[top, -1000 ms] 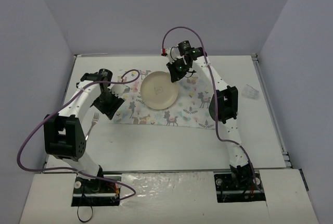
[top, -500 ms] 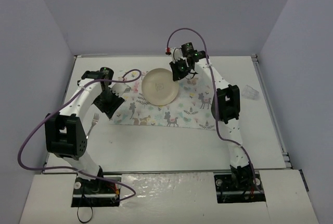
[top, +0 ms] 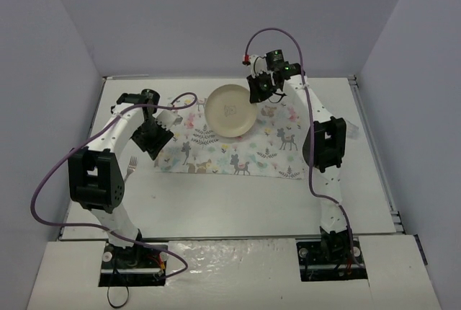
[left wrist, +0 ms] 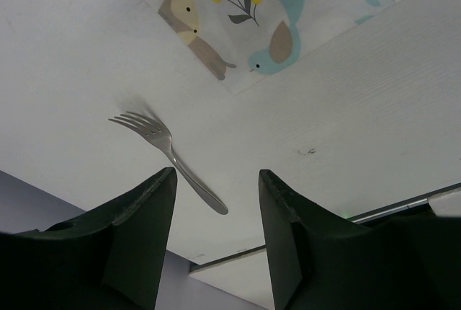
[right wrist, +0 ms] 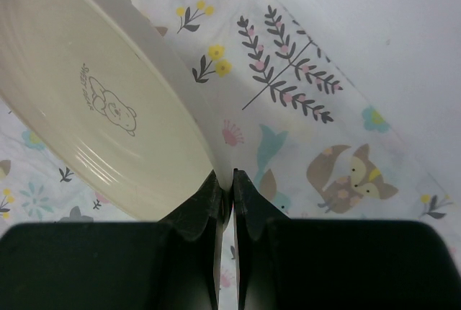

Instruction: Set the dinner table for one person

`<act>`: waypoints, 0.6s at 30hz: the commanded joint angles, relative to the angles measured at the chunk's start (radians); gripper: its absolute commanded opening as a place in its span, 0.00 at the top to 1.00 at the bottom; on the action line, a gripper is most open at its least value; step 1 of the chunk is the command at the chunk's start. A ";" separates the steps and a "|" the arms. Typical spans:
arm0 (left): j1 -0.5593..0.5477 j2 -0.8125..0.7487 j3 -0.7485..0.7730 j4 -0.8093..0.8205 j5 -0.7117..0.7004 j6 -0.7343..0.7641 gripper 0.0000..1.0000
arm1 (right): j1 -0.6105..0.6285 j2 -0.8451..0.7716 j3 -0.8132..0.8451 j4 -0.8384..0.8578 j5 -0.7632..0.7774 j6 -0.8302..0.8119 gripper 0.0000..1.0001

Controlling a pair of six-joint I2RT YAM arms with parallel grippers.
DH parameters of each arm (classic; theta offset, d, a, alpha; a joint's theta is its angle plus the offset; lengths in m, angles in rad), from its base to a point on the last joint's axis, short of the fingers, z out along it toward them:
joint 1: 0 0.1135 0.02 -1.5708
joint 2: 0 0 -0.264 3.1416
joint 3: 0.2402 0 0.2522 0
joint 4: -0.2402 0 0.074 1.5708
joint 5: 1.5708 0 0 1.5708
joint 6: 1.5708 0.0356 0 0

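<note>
**Twin-arm manipulator: external features**

The left arm [top: 112, 133] and right arm [top: 306, 101], bolted at the near edge of the table [top: 216, 195], have white tubular links joined by blocky black joint housings. A purple cable [top: 274, 31] loops outside each arm. The left end effector [left wrist: 216, 174] and right end effector [right wrist: 231, 180] each carry two matte black, wedge-shaped fingers [left wrist: 137, 238].

The dinner table [top: 238, 202] — large, rectangular, matte white — lies flat, spanning the view.
</note>
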 commanded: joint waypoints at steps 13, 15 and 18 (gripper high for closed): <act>-0.005 -0.039 0.016 0.003 -0.015 0.005 0.54 | 0.014 -0.271 -0.165 0.031 -0.064 0.031 1.00; -0.007 -0.041 0.015 0.006 -0.011 0.004 0.54 | 0.019 -0.266 -0.195 0.031 -0.064 0.031 1.00; -0.009 -0.040 0.009 0.012 -0.008 0.001 0.54 | 0.024 -0.252 -0.224 0.033 -0.059 0.027 1.00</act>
